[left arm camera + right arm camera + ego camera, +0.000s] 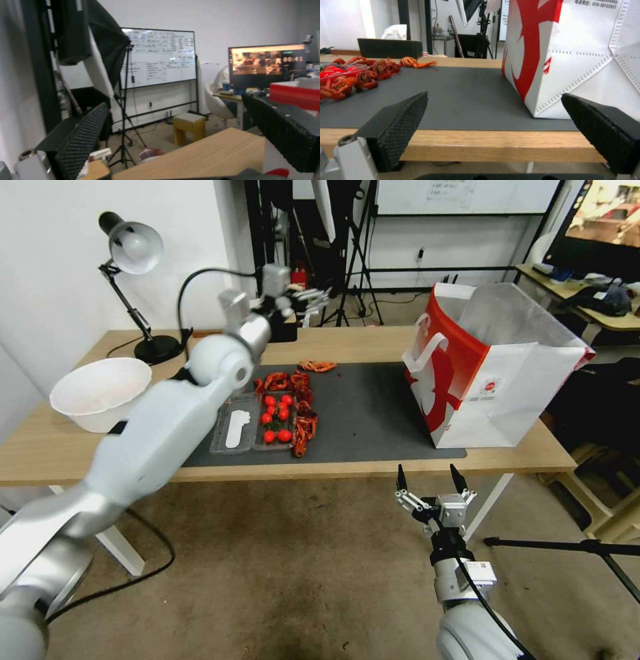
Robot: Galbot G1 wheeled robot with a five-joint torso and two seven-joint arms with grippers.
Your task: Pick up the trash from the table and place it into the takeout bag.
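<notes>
A: Looking at the table (373,352), is the trash in the takeout bag (513,380) yet?

B: Can't tell what's inside the bag. Lots is left out, tho. Red crayfish shells (303,410) lie on the dark mat (373,413), in a strip by a clear tray (257,423) w/ small red tomatoes (275,417). A white bowl (100,393) sits at the left end.

A: Where's the bag?

B: Standing at the right end, partly on the mat, mouth open, well apart from the shells.

A: And the hands?

B: Left hand (308,300) is up high past the far edge of the table, fingers spread, holding nothing. Right hand (431,481) is low, in front of the near edge, just below the bag. Also open, also empty.

A: So how far along?

B: I'd say near the start, or btwn picks. Most of the mess is yet to go in.
</notes>
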